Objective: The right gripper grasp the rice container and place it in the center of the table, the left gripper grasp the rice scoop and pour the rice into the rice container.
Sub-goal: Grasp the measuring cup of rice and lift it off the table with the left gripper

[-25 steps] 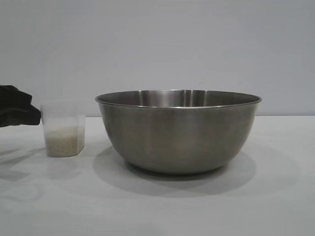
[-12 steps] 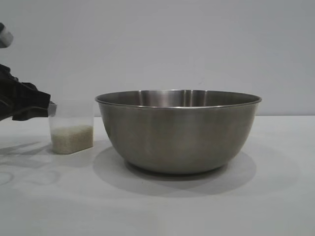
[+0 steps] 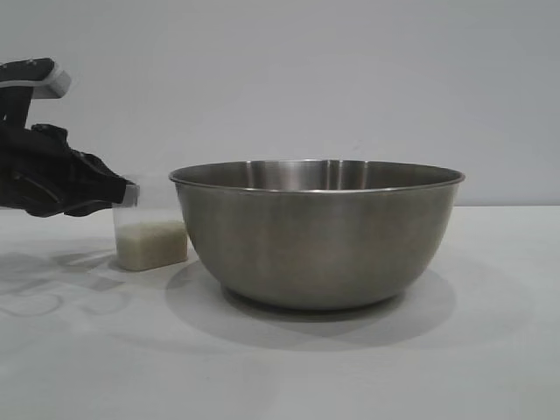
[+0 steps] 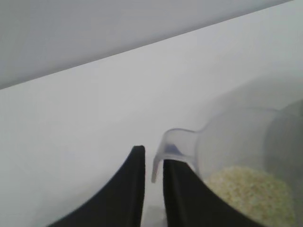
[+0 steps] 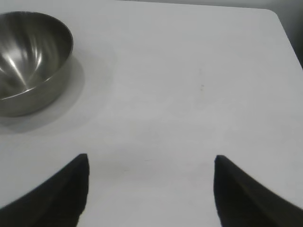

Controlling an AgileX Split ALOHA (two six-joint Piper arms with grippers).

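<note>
Take the rice container [image 3: 317,233] as your landmark: it stands on the table [image 3: 490,367] around the middle, rim level. Your rice scoop [image 3: 150,229] sits just beside its outer wall on the left arm's side, so close that the exterior view cannot tell you whether they touch. The rice [image 3: 154,243] fills only the lower part of the scoop.

Your left gripper [image 3: 128,196] is on the scoop's far side from the container, clenched on the loop handle [image 4: 166,152]; the wrist view shows the thin plastic edge pinched between the two fingers [image 4: 134,177]. Your right gripper [image 5: 150,189] hangs well away from the container, fingers spread and empty, over bare table.

Watch these risks:
- The pinch is on a narrow, slick loop near the fingertips. If it is shallow, the scoop may swivel or slip out when you lift, and spill grains short of the container.
- The scoop is tight against the container. Drag it sideways and you may bump the wall, shove the container off centre or tip the scoop.
- Lift too low and the scoop's base may catch the rolled rim.
- Tilt before the lip is over the rim and rice lands on the table.
</note>
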